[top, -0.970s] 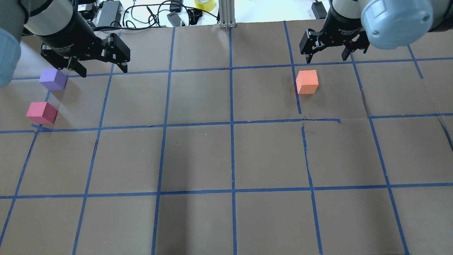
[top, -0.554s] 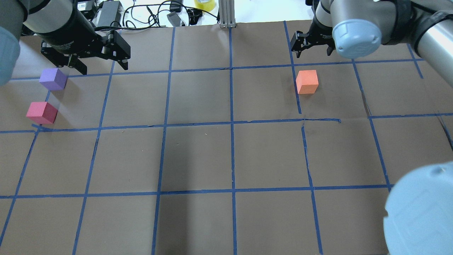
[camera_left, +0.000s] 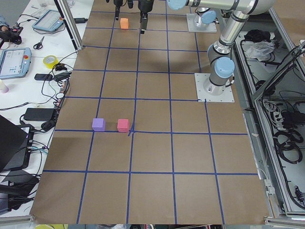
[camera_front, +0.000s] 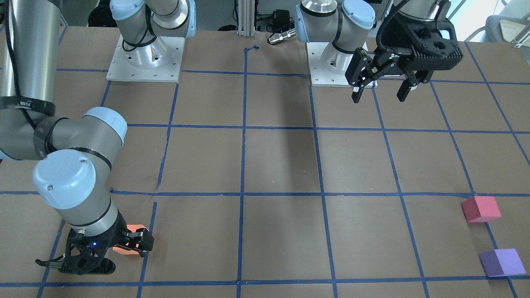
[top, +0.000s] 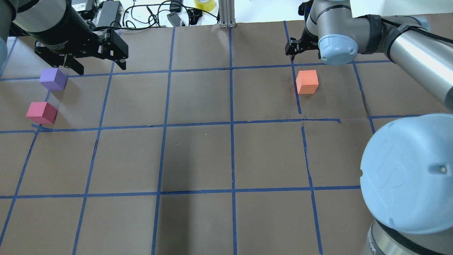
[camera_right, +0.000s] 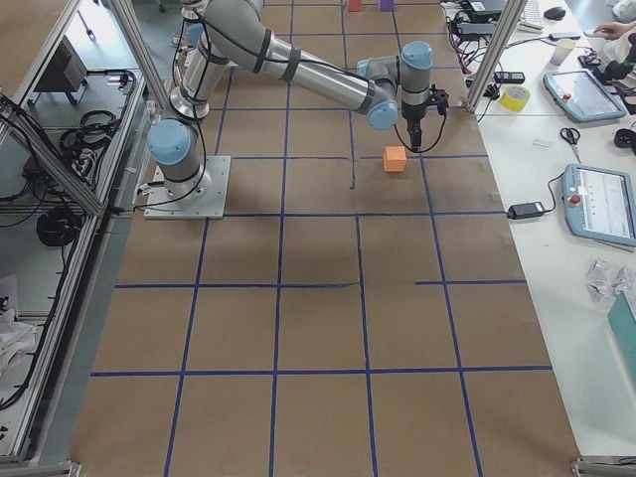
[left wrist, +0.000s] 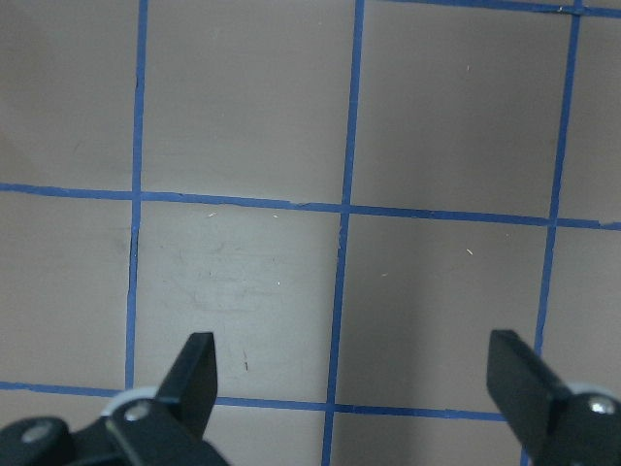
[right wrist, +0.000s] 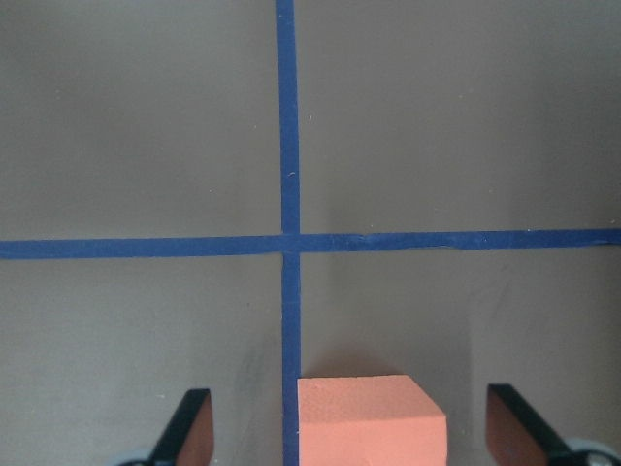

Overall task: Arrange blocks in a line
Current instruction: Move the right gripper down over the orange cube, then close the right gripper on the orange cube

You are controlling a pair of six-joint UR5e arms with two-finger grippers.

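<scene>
Hovering my right gripper (right wrist: 354,400), jaws spread, over the orange block (top: 307,81); it sits just below, between them; my left gripper (top: 101,67), likewise spread, hangs far off high above the table.

Desk (top: 198,99) covered w/ brown paper, split into squares by blue tape lines (top: 231,156). Lines broken & offset right of centre in overhead view.

Past desk's far edge:
- roll of yellow tape (top: 204,4)
- flat black power brick (top: 109,13)
- tangle of black cables (top: 148,16)
- upright aluminium frame post (top: 226,14)

Side bench, ext. right view:
- grey-framed touchscreen pendant (camera_right: 599,204), 2nd one like it (camera_right: 576,94) further back
- black-handled scissors (camera_right: 569,137) btwn the two
- small black adapter (camera_right: 524,210) near desk edge, cable attached
</scene>
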